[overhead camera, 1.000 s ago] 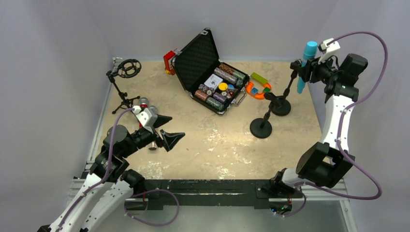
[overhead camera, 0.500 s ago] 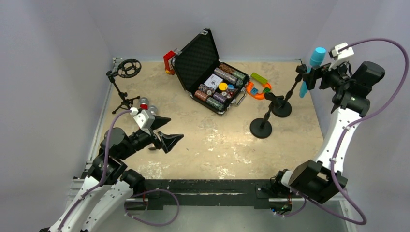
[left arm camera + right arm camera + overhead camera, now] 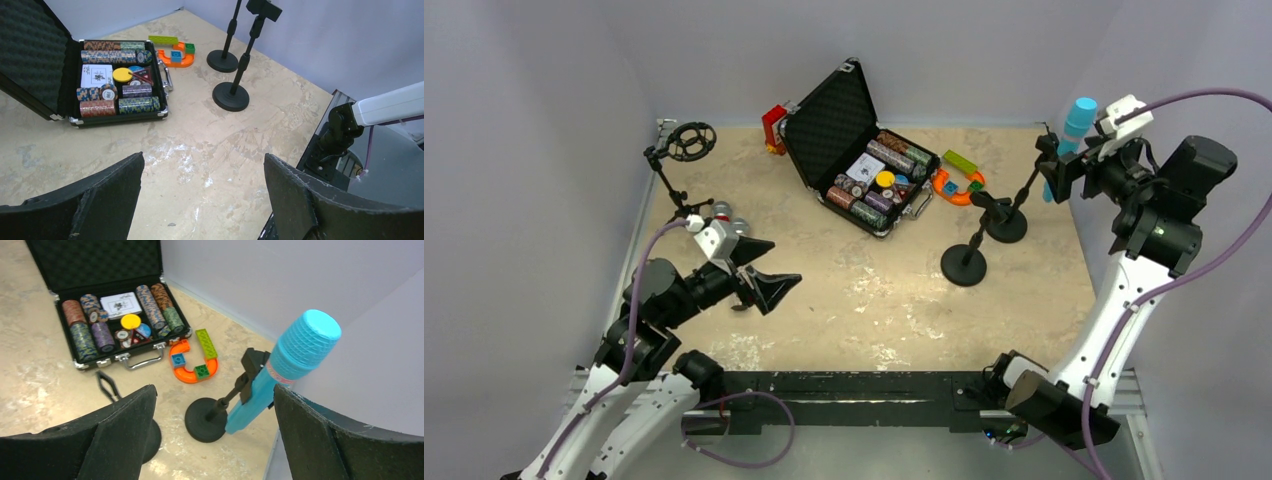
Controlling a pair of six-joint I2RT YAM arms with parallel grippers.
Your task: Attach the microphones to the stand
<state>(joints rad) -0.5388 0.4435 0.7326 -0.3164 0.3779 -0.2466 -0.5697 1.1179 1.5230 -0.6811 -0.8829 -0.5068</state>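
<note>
Right wrist cam: R gripper [image 3: 214, 390] spread wide, nothing btwn fingers. Just beyond it, light blue mic [image 3: 280, 375] sits tilted in the clip of a stand [image 3: 205, 421], head up, near the wall. L gripper [image 3: 203, 159] also wide open above the table [image 3: 210, 150]. Chip case [image 3: 107, 315] farther back.

We see a light blue microphone [image 3: 274, 377] with a pink-white band, far right. Stands [image 3: 231, 95] black, case [image 3: 95, 260] black. Chips [image 3: 82, 340] striped orange, blue, green and purple; one disc [image 3: 131, 321] plain yellow. Orange curved track [image 3: 187, 376] holds blue and green blocks, with a lime brick [image 3: 206, 343] beside it. Table [image 3: 40, 375] beige, mottled white. Cables [image 3: 1194, 95] purple.
</note>
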